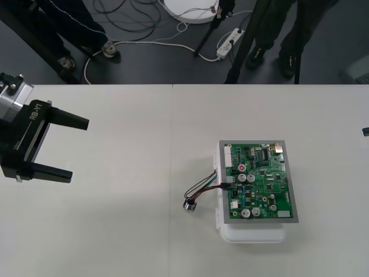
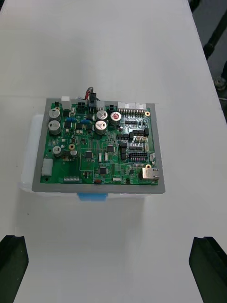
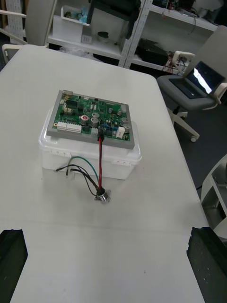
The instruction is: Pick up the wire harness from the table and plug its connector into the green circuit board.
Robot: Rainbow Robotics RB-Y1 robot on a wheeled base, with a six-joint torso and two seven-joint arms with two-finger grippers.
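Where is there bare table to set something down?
Free: the wide stretch between the left end effector and the wire harness, and the table strip beyond the circuit board. Crowded: beside the board's left edge, where the socket lies.

Bright green across the circuit board [image 1: 259,182], framed in a grey border [image 1: 293,190], dotted with silver-topped capacitors [image 2: 56,128] and one red-capped part [image 2: 115,116]. White for the base [image 1: 253,234] underneath, with a small light-blue tab [image 2: 92,196] on its edge. Off the board's side, wires [image 3: 100,163] in red, black and green, red the boldest, down to a shiny silver socket [image 3: 101,197]; black for the little plug [image 3: 100,138]. Plain pale off-white all over the tabletop [image 1: 115,231]. Matt black on the left jaws, white "RB-Y1" lettering [image 1: 36,109] on that same black, silver on the link [image 1: 8,103] behind. Black again for the right jaws. Dark grey for the floor [image 1: 144,63] along the far edge.
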